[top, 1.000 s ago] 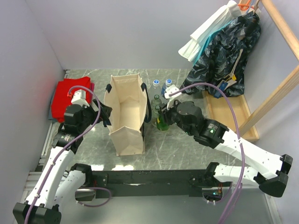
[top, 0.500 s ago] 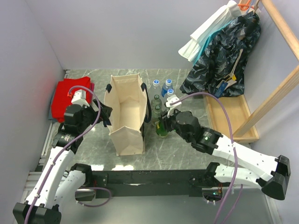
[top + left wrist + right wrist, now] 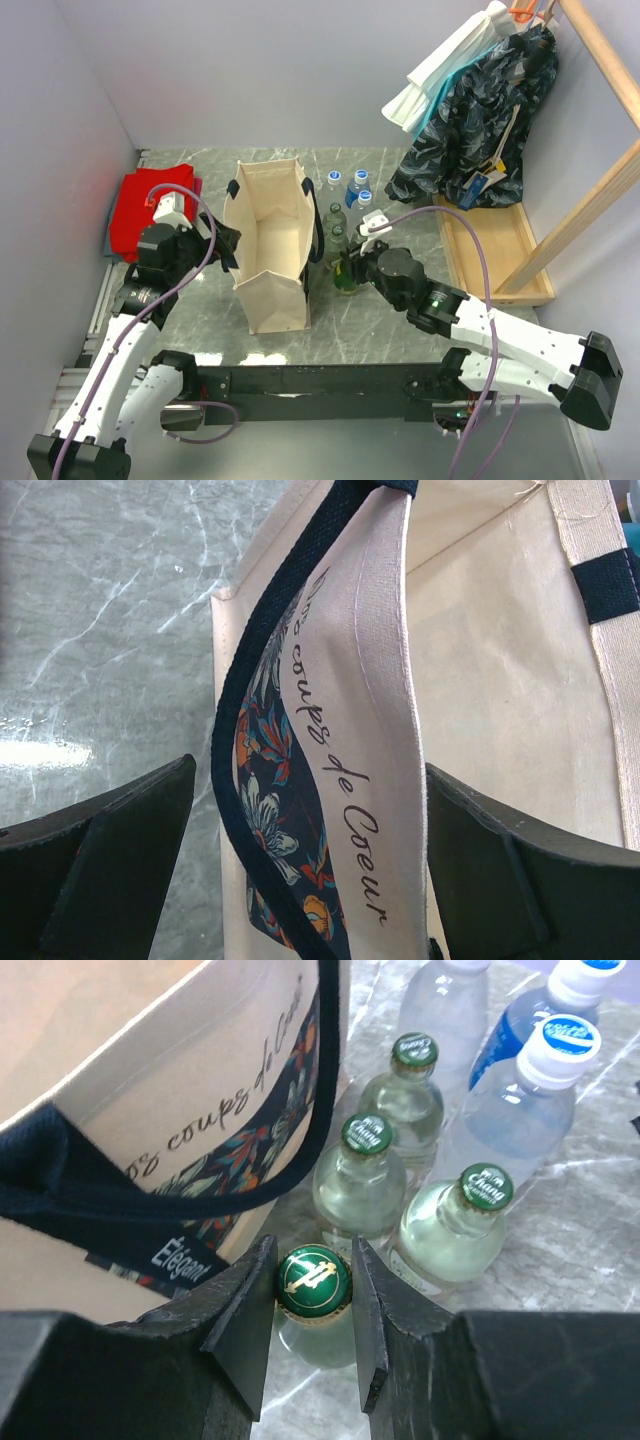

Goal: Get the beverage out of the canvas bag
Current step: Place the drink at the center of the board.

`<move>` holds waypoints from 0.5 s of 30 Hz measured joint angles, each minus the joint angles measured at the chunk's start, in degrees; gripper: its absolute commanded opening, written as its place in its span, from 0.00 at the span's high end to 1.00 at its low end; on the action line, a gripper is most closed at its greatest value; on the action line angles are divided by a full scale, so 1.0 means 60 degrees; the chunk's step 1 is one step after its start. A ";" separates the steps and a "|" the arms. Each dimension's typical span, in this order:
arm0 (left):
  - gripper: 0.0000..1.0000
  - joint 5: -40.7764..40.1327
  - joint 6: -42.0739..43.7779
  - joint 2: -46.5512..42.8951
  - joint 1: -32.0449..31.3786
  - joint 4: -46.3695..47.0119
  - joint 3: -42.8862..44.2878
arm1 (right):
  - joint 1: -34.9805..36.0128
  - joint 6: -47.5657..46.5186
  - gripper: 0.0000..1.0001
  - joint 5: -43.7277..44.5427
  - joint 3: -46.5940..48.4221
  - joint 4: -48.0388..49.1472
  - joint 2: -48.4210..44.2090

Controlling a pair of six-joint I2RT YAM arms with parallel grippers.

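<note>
Since a second ago the right arm has sunk and come nearer to its base, and it has carried the beverage with it. The left arm and the bag stand as they did.

Nearest is the right gripper [image 3: 313, 1295]. Its jaws are narrow and clamp the neck of the beverage [image 3: 313, 1280], a glass bottle with a green cap, from both sides. The bottle stands upright, with its long axis vertical, directly between the jaws. It is outside the canvas bag [image 3: 275, 300], just beside the bag's right wall. Whether its foot already touches the table [image 3: 380, 330] I cannot tell, because the gripper hides it.

On the other side of the bag, the left gripper [image 3: 310, 780] has its jaws wide, one on each side of the bag's left wall and navy handle [image 3: 240, 680]. They do not seem to press it.

Just behind the held bottle are three similar glass bottles [image 3: 368, 1175], very near. Behind these stand the water bottles with blue caps [image 3: 530, 1090].

As I judge it, the taking out is almost done and only the right arm is concerned. The coming move is to set the bottle down and open. The jaws should then go straight up along the bottle's axis, because the neighbours behind leave little room.
</note>
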 measured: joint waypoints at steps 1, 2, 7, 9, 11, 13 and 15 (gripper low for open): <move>0.04 -0.0004 0.0000 0.0000 0.0000 0.0000 0.0000 | -0.0011 0.0000 1.00 0.0055 0.0000 0.0069 0.0011; 0.04 -0.0004 0.0000 0.0000 0.0000 0.0000 0.0000 | -0.0029 -0.0007 1.00 0.0091 0.0000 0.0164 0.0018; 0.04 -0.0004 0.0000 0.0000 -0.0018 0.0000 0.0000 | -0.0131 0.0011 1.00 0.0211 0.0000 0.0532 0.0135; 0.04 -0.0004 0.0000 0.0000 -0.0026 0.0000 0.0000 | -0.0175 0.0044 1.00 0.0215 0.0000 0.0616 0.0259; 0.04 -0.0004 0.0000 0.0000 -0.0026 0.0000 0.0000 | -0.0211 0.0087 1.00 0.0215 0.0000 0.0641 0.0408; 0.04 -0.0004 0.0000 0.0000 -0.0026 0.0000 0.0000 | -0.0226 0.0120 1.00 0.0215 0.0000 0.0634 0.0510; 0.04 -0.0007 0.0000 0.0000 -0.0033 0.0000 0.0000 | -0.0248 0.0160 1.00 0.0211 0.0000 0.0634 0.0568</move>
